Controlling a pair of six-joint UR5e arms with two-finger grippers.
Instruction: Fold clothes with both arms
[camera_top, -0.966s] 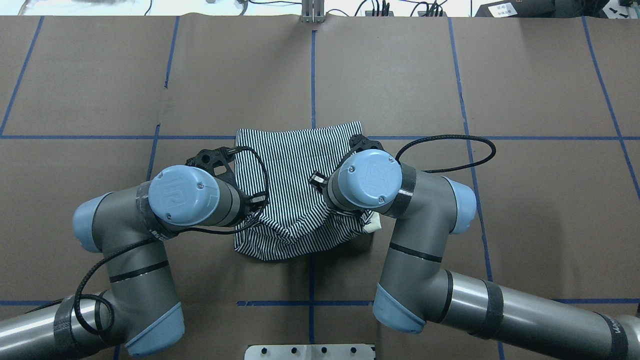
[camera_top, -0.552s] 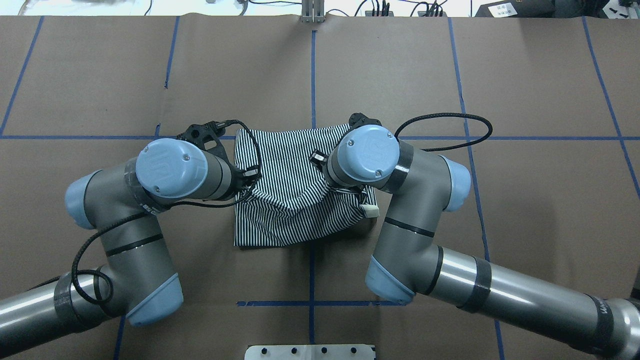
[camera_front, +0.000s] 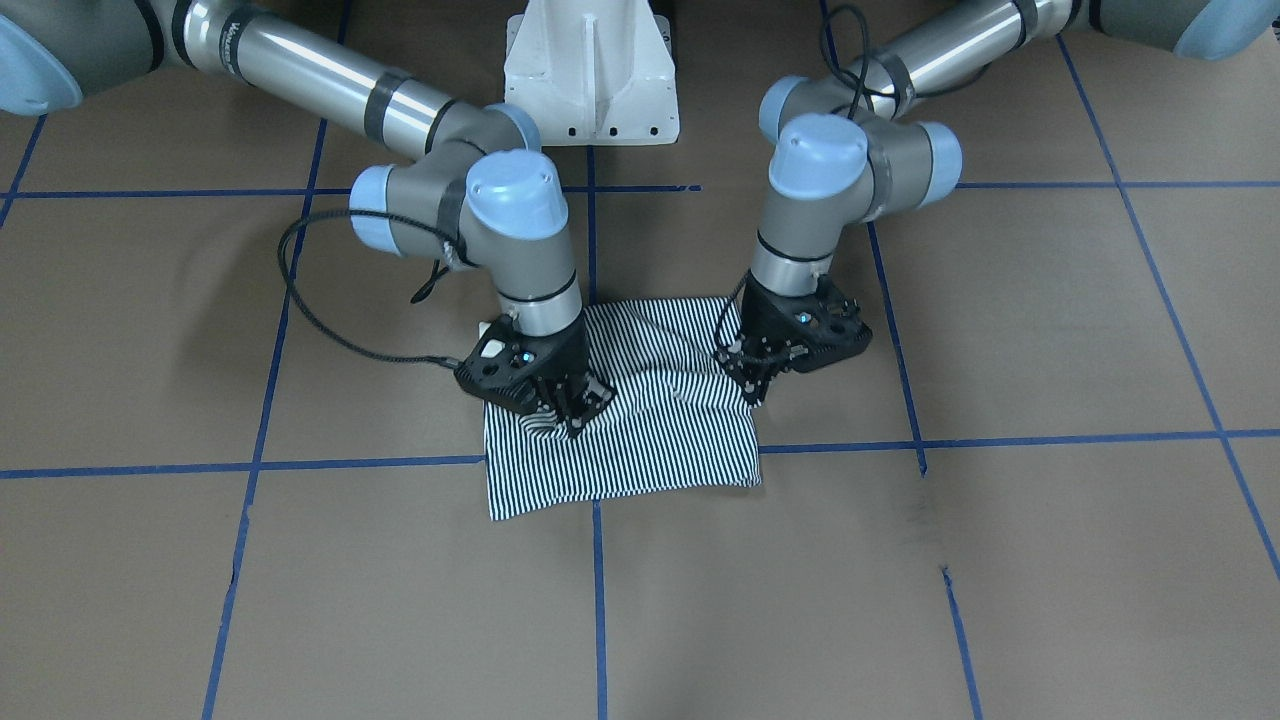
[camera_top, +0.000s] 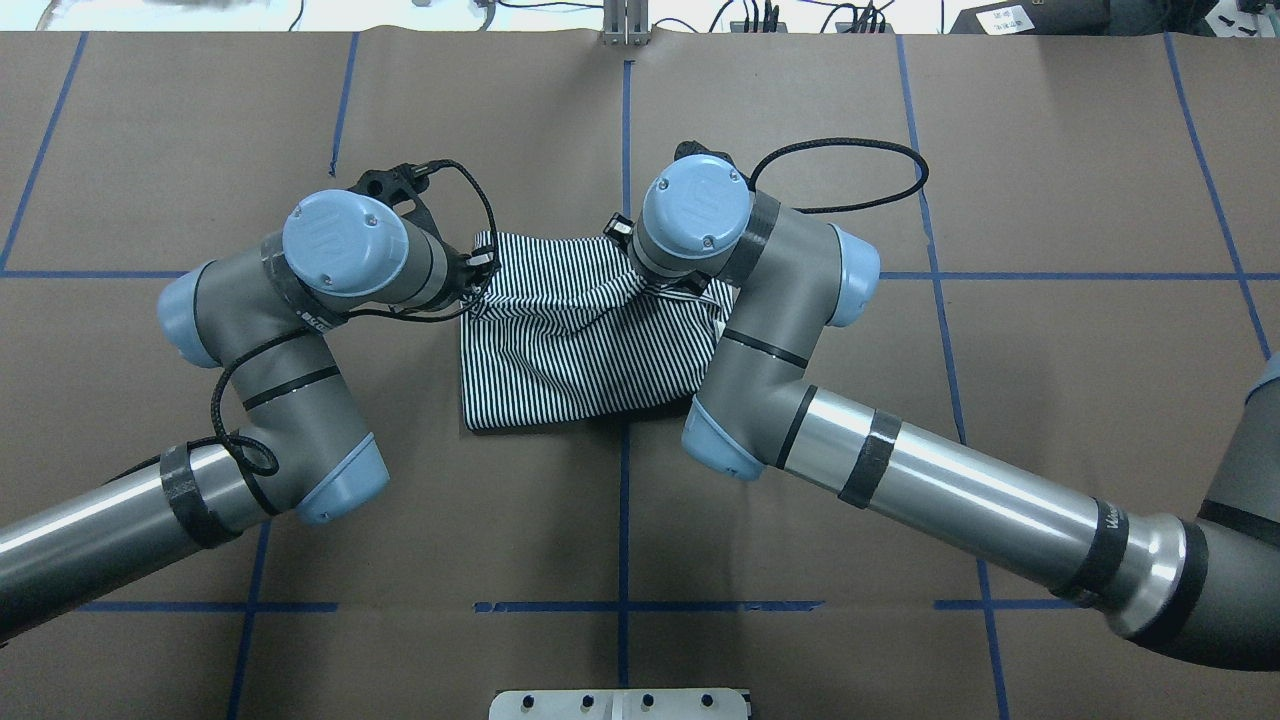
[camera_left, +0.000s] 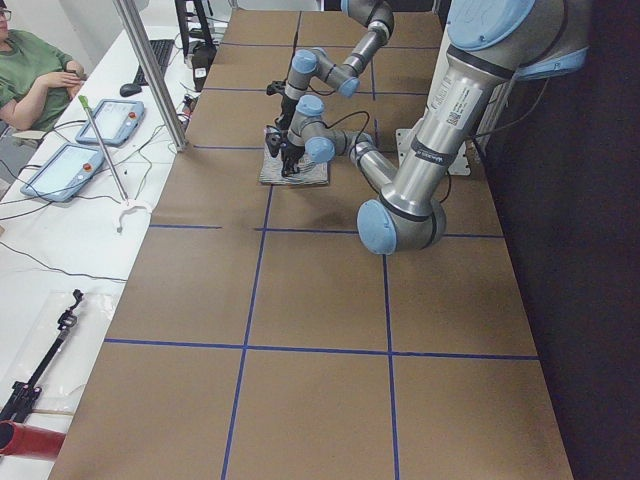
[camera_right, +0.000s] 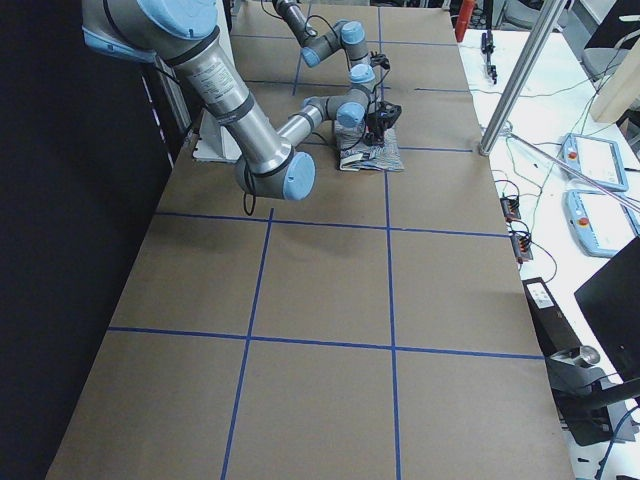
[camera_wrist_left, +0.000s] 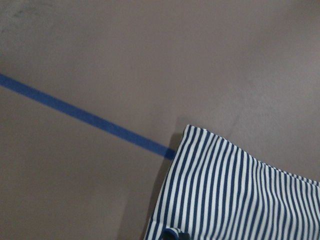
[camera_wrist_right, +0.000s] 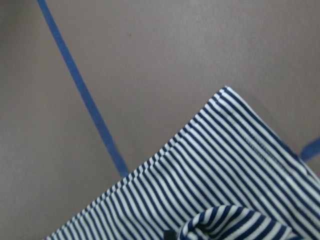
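The striped shirt (camera_top: 580, 350) lies folded on the brown table near its centre line, bunched across its middle. In the front view my right gripper (camera_front: 572, 420) is shut on a fold of the shirt (camera_front: 640, 440) near its left corner. At the shirt's right edge, my left gripper (camera_front: 748, 388) is shut on the fabric. Both wrists lean over the cloth and hide the fingertips from overhead. Each wrist view shows a flat striped corner (camera_wrist_left: 235, 195) (camera_wrist_right: 225, 165) with a small curl of cloth at the bottom edge.
Blue tape lines (camera_top: 624, 140) grid the brown paper table. The white pedestal base (camera_front: 590, 70) stands on the robot's side. Beyond the far edge are a metal post (camera_left: 150, 70), tablets (camera_left: 60, 170) and a seated person (camera_left: 35, 75).
Both grippers have moved away from the robot's base, carrying the shirt's near part over toward its far edge. The visible shirt is now shorter and sits farther out.
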